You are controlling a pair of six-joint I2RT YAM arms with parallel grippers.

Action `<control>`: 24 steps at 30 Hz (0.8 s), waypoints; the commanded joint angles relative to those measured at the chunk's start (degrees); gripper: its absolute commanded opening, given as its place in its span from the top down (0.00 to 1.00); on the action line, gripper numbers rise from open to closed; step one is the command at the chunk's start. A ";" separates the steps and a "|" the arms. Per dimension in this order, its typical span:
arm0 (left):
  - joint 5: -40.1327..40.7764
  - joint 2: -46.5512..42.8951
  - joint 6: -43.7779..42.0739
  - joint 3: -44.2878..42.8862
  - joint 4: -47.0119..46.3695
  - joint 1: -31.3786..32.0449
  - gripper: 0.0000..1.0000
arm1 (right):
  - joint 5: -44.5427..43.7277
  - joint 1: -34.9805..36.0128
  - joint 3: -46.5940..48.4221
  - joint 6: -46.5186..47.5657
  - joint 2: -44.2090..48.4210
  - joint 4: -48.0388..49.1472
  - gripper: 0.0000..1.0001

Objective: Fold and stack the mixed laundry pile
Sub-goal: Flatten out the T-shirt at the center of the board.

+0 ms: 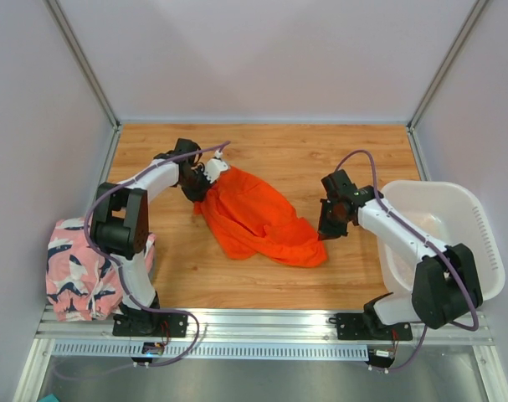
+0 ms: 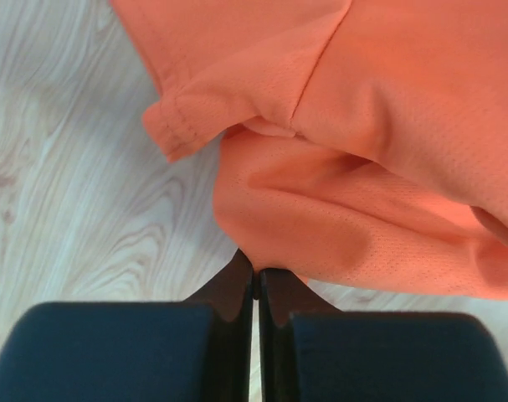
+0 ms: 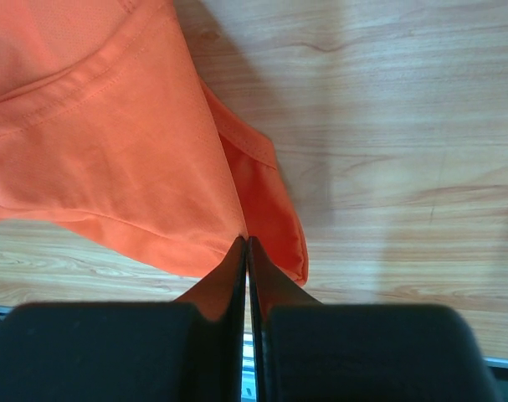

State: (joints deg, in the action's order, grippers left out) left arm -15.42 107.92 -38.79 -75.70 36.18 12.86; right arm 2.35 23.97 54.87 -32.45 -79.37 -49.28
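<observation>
While left fingers and right fingers both pinch the crumpled bright orange mesh garment, I'd pull apart evenly, low.

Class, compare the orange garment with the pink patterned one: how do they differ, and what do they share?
The orange garment is plain; the pink garment carries a dark-and-white pattern. The orange garment lies loosely spread on the table; the pink garment is folded at the near left corner. The left end effector and right end effector each pinch the orange garment; neither holds the pink garment. Both are soft cloth.
</observation>
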 commanded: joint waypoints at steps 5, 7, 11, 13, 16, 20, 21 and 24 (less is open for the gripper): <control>0.64 -3.41 8.01 -8.13 2.57 -2.48 1.00 | -1.65 -2.86 12.43 2.91 2.56 -0.30 1.00; 4.50 -4.38 8.72 -14.95 5.64 -4.24 1.00 | -0.77 -4.27 19.81 4.40 1.33 -0.03 1.00; 10.84 -6.32 8.29 -30.79 12.32 -8.02 1.00 | -0.59 -8.22 38.59 7.04 -4.46 -1.69 1.00; 13.99 -6.49 5.40 -40.34 14.61 -8.47 1.00 | 0.20 -9.46 52.87 7.57 -9.73 -2.31 1.00; 17.07 -4.92 3.19 -53.52 14.70 -8.47 1.00 | -0.59 -11.31 68.82 8.10 -17.88 -2.40 1.00; 22.79 -2.63 1.26 -67.99 12.43 -8.47 1.00 | -0.42 -12.80 92.39 7.57 -25.29 3.97 1.00; 24.19 -3.41 0.30 -68.09 8.07 -8.47 1.00 | 0.11 -12.89 92.00 7.57 -24.96 6.71 1.00; 24.75 -9.89 -3.31 -61.09 2.33 -8.47 1.00 | 0.64 -12.98 82.18 8.10 -18.82 16.38 1.00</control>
State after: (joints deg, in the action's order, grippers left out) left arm 4.58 102.89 -37.60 -140.73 43.51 4.86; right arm 2.55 11.42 141.32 -26.02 -102.41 -42.30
